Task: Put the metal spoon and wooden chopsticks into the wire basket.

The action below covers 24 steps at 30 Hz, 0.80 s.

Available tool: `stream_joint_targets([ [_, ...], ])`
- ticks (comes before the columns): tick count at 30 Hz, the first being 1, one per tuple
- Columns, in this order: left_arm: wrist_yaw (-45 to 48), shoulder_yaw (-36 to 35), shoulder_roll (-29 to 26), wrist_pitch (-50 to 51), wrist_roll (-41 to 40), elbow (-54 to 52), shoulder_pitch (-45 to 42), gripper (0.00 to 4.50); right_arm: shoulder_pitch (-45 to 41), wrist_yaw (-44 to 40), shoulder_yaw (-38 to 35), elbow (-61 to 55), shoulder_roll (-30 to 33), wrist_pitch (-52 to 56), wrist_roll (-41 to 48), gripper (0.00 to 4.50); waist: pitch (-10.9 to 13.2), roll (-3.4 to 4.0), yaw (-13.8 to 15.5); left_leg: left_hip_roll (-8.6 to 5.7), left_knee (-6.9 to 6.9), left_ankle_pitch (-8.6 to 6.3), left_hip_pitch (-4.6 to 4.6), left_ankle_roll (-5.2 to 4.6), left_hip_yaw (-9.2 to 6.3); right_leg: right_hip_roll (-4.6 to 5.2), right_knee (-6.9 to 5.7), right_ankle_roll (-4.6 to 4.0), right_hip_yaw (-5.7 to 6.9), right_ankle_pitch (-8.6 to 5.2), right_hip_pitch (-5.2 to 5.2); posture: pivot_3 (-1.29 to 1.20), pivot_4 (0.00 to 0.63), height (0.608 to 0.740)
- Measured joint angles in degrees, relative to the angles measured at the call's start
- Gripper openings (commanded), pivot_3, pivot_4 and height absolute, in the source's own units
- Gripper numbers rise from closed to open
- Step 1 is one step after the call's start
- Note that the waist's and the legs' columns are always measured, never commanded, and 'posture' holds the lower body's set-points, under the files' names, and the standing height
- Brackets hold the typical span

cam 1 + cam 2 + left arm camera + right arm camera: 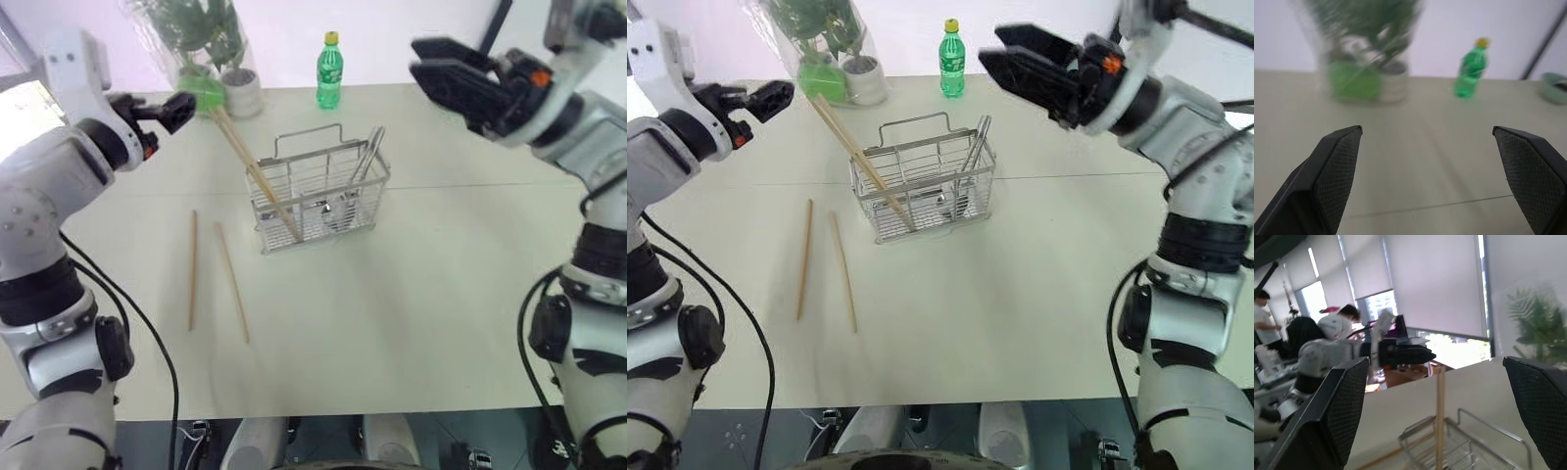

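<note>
The wire basket (318, 191) stands mid-table. Inside it, a pair of wooden chopsticks (250, 162) leans out toward the far left, and the metal spoon (367, 157) stands upright at the right end. Two more wooden chopsticks (193, 269) (232, 282) lie flat on the table to the basket's near left. My left gripper (186, 110) hovers open and empty at the far left, level with the leaning sticks' tips. At the upper right, my right gripper (416, 59) is open and empty above the table, pointing left. The right wrist view has the basket (1459, 445) below it.
A green bottle (329, 70) stands at the table's far edge behind the basket. A bagged plant (201, 39) with a white pot (242, 90) and a green pot (201, 88) sits at the far left. People (1337, 325) are at desks beyond the table.
</note>
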State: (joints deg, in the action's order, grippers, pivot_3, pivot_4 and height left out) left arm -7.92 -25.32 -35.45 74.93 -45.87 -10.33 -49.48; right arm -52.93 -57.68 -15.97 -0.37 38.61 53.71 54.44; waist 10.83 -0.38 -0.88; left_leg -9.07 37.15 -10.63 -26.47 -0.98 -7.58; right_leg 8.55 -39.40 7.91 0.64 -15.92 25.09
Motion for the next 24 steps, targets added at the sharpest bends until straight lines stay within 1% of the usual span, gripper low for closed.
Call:
stream_joint_targets([
  [4, -4.93, -0.79, 1.33, 6.86, 5.39, 3.31, 1.44, 4.50, 10.00, -4.75, 0.68, -7.89, 4.18, 2.99, 2.83, 4.47, -0.01, -0.02, 0.21, -0.01, 0.02, -0.01, 0.00, 0.00, 0.02, 0.02, 0.02, 0.05, 0.00, 0.03, -0.03, 0.00, 0.150, 0.684],
  [6, -4.92, -0.55, 2.42, 8.38, 7.29, 4.69, 2.72, 4.50, 12.66, -6.24, 1.27, -10.68, 5.67, 3.23, 3.21, 4.47, 0.00, -0.02, 0.26, -0.01, 0.05, -0.01, -0.02, 0.01, 0.02, 0.03, 0.02, 0.05, 0.00, 0.03, -0.03, 0.00, 0.150, 0.684],
  [9, -4.05, 0.68, 4.06, 9.36, 9.41, 5.94, 3.67, 4.50, 14.21, -6.77, 1.07, -13.52, 6.66, 3.34, 4.61, 4.47, -0.01, -0.06, 0.26, 0.00, 0.07, -0.04, 0.00, 0.07, 0.02, 0.03, 0.05, 0.05, 0.00, 0.03, -0.07, 0.00, 0.150, 0.684],
  [13, -2.09, 3.09, 6.19, 9.39, 11.80, 8.20, 4.45, 4.50, 14.97, -4.74, -0.02, -14.83, 6.69, 3.44, 6.67, 4.47, -0.02, -0.08, 0.30, 0.00, 0.07, -0.06, -0.01, 0.09, 0.02, 0.05, 0.07, 0.05, 0.01, 0.03, -0.07, 0.00, 0.150, 0.684],
  [18, 0.00, 6.15, 7.50, 8.62, 15.51, 12.90, 5.18, 4.50, 17.28, -0.77, -1.48, -16.74, 6.71, 3.46, 8.90, 4.47, -0.02, -0.09, 0.27, 0.00, 0.06, -0.05, -0.03, 0.06, 0.02, 0.06, 0.10, 0.05, 0.01, 0.03, -0.06, 0.00, 0.150, 0.684],
  [24, 1.74, 9.08, 9.94, 4.17, 20.75, 20.12, 4.88, 4.50, 19.56, 3.35, -3.86, -17.75, 7.40, 3.44, 11.76, 4.47, -0.02, -0.10, 0.36, 0.00, 0.06, -0.03, -0.02, 0.02, 0.02, 0.08, 0.13, 0.04, 0.02, 0.03, -0.10, 0.00, 0.150, 0.684],
])
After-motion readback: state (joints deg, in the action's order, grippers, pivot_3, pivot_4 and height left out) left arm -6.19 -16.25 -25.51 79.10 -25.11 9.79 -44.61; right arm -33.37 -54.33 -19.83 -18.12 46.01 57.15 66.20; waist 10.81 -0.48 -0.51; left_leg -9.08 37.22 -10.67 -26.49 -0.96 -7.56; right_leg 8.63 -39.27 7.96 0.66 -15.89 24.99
